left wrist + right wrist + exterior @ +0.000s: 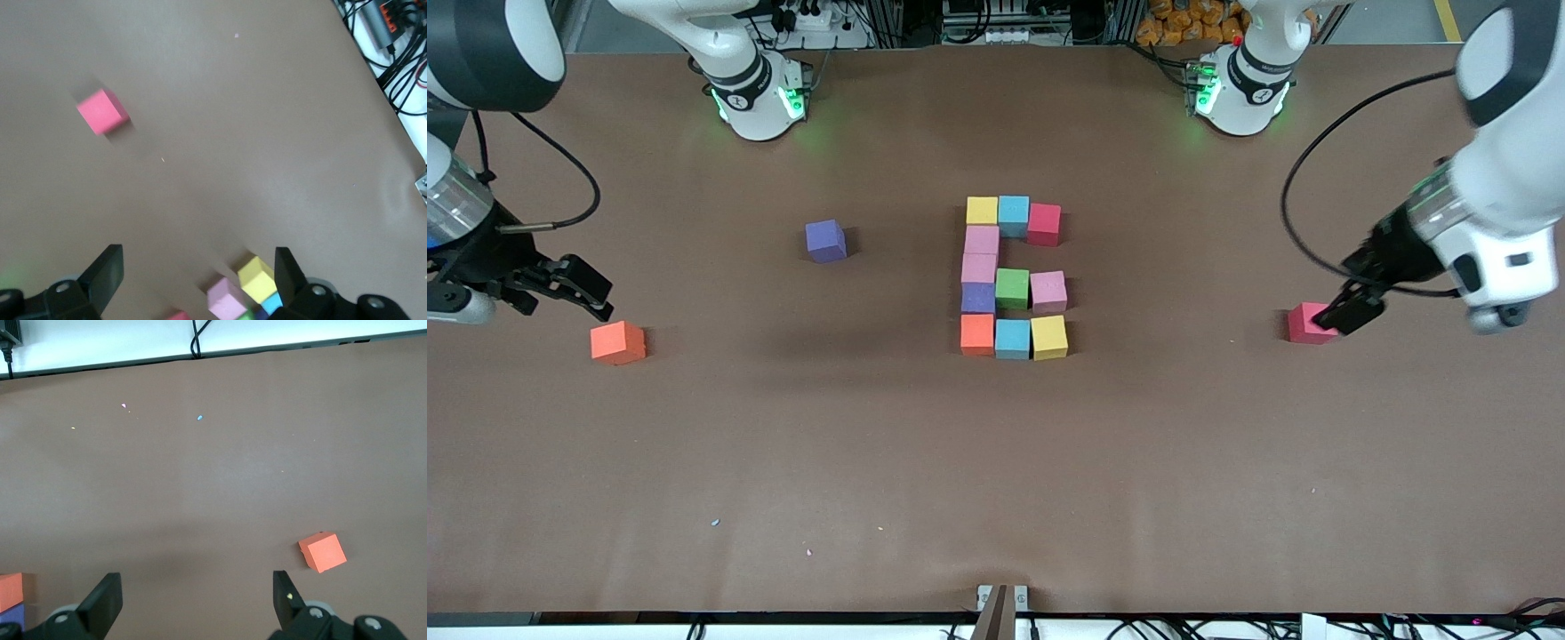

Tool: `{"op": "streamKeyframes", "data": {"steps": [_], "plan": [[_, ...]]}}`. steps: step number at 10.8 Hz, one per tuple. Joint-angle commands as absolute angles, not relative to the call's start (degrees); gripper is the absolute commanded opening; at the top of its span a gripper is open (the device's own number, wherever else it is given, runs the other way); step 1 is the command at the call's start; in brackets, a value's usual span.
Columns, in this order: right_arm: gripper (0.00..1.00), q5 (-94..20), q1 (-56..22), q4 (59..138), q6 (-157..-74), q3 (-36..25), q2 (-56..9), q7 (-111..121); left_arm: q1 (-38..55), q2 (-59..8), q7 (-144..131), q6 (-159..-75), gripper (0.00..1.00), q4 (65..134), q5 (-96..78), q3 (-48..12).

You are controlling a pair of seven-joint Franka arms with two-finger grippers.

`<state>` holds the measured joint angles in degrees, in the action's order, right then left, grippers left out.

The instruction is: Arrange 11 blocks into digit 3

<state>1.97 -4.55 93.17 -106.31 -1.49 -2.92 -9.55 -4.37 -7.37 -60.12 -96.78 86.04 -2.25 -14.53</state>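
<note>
Both claws are released: the left claw (1352,313) sits by the pink block (1307,324), the right claw (574,289) high above the orange block (617,342). We'd guess they're light, squishy foam, so pinch flat sides.

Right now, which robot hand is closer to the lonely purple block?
The right one. The right gripper hangs open by the orange block, at the purple block's end of the table. The left gripper is open by the red block, past the figure.
</note>
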Motion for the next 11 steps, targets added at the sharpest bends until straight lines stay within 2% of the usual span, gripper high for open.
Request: {"op": "streamKeyframes", "data": {"steps": [1,4,11], "plan": [[1.0,1.8,-3.5,90.4,-100.9,-1.0,-3.0,-9.3,1.3,-4.0,-49.6,-93.7,1.0,86.0,-2.0,-6.2],[1.0,1.4,-3.5,85.5,-95.9,-1.1,-2.9,-9.8,0.4,-2.5,-32.8,-90.3,1.0,85.5,-1.2,-5.8],[1.0,2.6,-3.1,83.5,-95.5,-1.0,-3.1,-9.5,1.0,-1.9,-12.7,-86.1,1.0,83.7,3.3,-6.9]]}}
